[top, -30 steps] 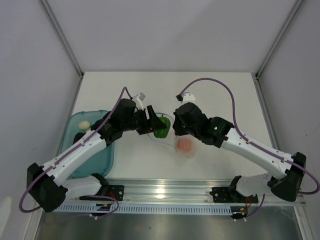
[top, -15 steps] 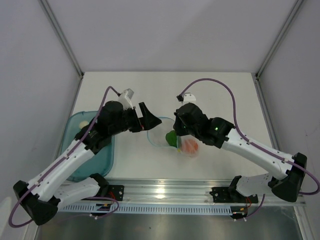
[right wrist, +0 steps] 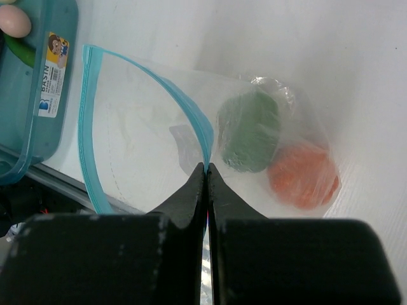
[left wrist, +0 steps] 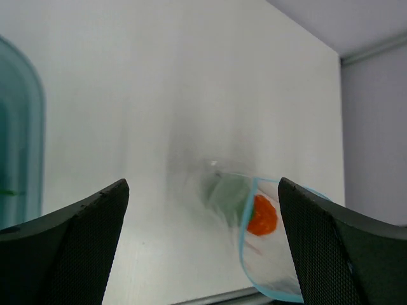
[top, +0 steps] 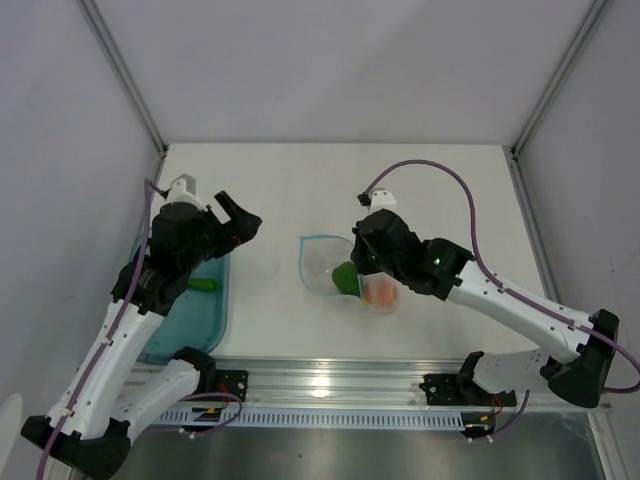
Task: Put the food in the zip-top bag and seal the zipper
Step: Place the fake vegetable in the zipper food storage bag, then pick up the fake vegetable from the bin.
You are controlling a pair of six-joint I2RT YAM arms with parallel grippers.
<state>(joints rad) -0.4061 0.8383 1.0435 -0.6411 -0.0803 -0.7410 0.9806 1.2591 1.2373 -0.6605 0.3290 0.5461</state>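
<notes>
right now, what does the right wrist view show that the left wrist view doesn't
Only the right wrist: the right claw shut on the zipper, a pinkish egg in the teal tray, and the tray's label. Only the left wrist: the left claw, open and empty. Both: the zip-top bag holding the green pepper and orange fruit, plus part of the tray.
</notes>
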